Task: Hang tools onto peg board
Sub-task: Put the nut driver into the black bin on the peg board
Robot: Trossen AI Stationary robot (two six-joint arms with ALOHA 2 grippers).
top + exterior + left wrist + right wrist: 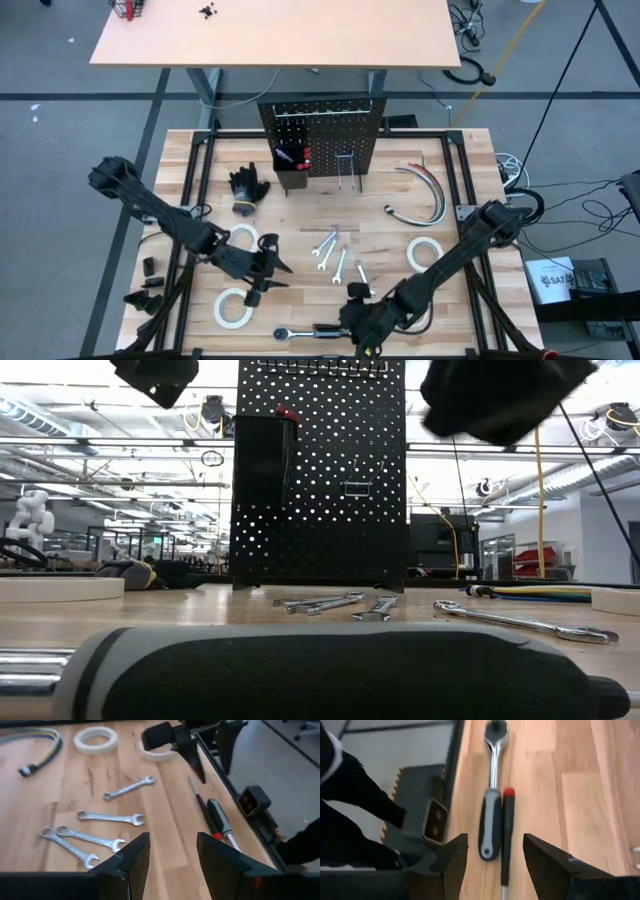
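Observation:
A black-handled ratchet (492,795) and a slim black screwdriver with a red band (508,835) lie side by side near the table's front edge. My right gripper (495,842) hangs open just above the ratchet's handle end, touching nothing; it also shows in the high view (352,312). Several silver wrenches (337,255) lie at mid-table. My left gripper (270,272) hovers open to their left, with nothing between its fingers (172,840). White tape rolls (233,306) (425,253) lie flat. The peg board (322,140) stands upright at the far side.
Black gloves (248,186) lie left of the peg board, and curved cables (422,190) lie to its right. A third tape roll (243,238) lies under the left arm. Black frame rails (200,180) border the tabletop. In the low view the ratchet's handle (300,670) fills the foreground.

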